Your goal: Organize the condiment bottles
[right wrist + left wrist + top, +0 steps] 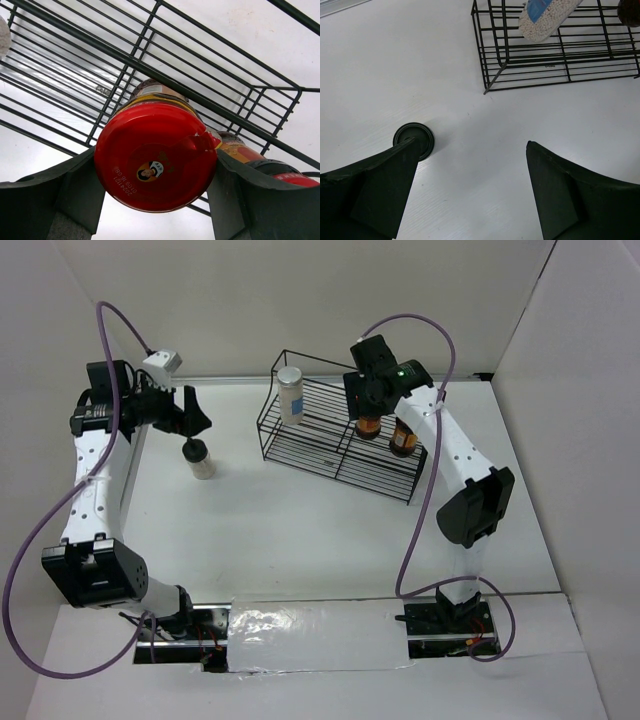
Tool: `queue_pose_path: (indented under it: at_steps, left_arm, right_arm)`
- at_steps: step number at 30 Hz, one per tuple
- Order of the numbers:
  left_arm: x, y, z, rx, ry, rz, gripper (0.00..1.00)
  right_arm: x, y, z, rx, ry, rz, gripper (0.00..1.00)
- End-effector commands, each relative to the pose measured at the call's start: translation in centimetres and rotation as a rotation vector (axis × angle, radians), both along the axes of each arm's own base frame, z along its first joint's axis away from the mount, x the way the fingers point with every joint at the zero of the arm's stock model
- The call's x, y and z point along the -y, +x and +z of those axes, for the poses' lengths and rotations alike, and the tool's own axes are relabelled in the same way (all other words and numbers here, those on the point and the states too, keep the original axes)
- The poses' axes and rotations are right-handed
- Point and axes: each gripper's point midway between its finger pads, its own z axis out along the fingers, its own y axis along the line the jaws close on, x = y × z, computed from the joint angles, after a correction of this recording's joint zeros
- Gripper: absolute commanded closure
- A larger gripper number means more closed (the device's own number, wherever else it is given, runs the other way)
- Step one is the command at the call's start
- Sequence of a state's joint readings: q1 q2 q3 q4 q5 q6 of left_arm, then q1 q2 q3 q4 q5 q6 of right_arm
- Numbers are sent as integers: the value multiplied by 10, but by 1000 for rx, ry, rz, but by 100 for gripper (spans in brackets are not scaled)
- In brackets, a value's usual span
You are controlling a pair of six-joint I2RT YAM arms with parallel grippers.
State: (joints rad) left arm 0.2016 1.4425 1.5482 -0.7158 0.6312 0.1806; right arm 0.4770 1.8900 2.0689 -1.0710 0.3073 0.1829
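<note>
A black wire rack (300, 445) stands at the back middle. The white-capped pale shaker (290, 392) stands in its left end and also shows in the left wrist view (545, 17). Two brown jars with red lids stand in its right end. My right gripper (366, 405) is shut on the left jar (368, 426), and its fingers press both sides of the red lid (155, 160). The other jar (403, 438) is just beside it (250, 152). The black-capped whitish bottle (200, 458) stands on the table, left of the rack. My left gripper (191, 426) hovers open above it, with the black cap (422, 137) by its left finger.
The rack's near left corner (492, 82) lies ahead of the left gripper. White walls close the table (300, 530) at the back and on both sides. The arm bases stand at the near edge.
</note>
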Motion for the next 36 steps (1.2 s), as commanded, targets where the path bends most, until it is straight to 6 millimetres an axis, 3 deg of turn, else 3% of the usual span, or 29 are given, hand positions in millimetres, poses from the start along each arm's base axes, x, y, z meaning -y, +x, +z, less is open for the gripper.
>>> queue_pose_path:
  at_steps: [1, 3, 4, 7, 11, 17, 21, 30, 36]
  left_arm:
    - [-6, 9, -3, 28, 20, 9, 1]
    - [-8, 11, -9, 22, 29, 15, 1]
    - [-10, 12, -15, 9, 32, 18, 1]
    - [-15, 17, -29, -11, 49, 35, 1]
    - [-21, 25, -47, -36, 71, 46, 1]
    - [-39, 39, -81, -62, 147, 89, 1]
    - [-57, 42, -103, -82, 220, 151, 1]
    - [-64, 43, -133, -119, 242, 163, 1]
    - [-60, 43, -149, -153, 222, 150, 1]
  right_arm:
    - [-4, 17, 10, 55, 28, 2, 91]
    - [-3, 18, 10, 55, 32, 2, 75]
    - [-2, 18, 10, 55, 34, 2, 53]
    - [-4, 19, 12, 61, 38, 7, 20]
    - [-9, 21, 17, 82, 38, 20, 2]
    - [-18, 20, 29, 122, 23, 40, 0]
    - [-20, 18, 47, 187, -6, 39, 0]
    - [-20, 10, 87, 309, -35, 23, 0]
    - [0, 14, 79, 283, -55, -44, 0]
